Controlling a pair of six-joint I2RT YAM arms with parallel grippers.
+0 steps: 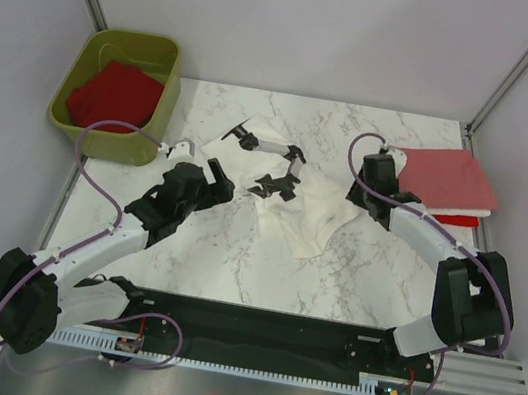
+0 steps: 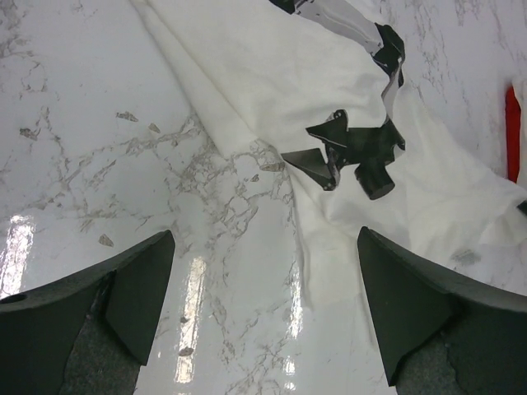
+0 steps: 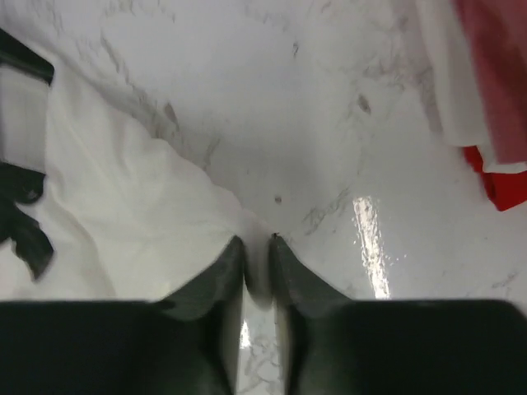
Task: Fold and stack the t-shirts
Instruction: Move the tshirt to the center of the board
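A white t-shirt (image 1: 298,208) with black marks lies crumpled on the middle of the marble table (image 1: 234,253). It also shows in the left wrist view (image 2: 272,90) and the right wrist view (image 3: 115,222). My left gripper (image 1: 219,178) is open at its left edge, jaws wide over bare table (image 2: 263,313). My right gripper (image 1: 356,195) is opening at the shirt's right edge (image 3: 257,247). A folded salmon pink t-shirt (image 1: 450,178) lies at the right, on a white and a red one (image 1: 461,220). Another red t-shirt (image 1: 111,96) lies in the tub.
The olive-green tub (image 1: 119,92) stands at the back left corner. Grey walls close the back and sides. A black rail (image 1: 261,334) with the arm bases runs along the near edge.
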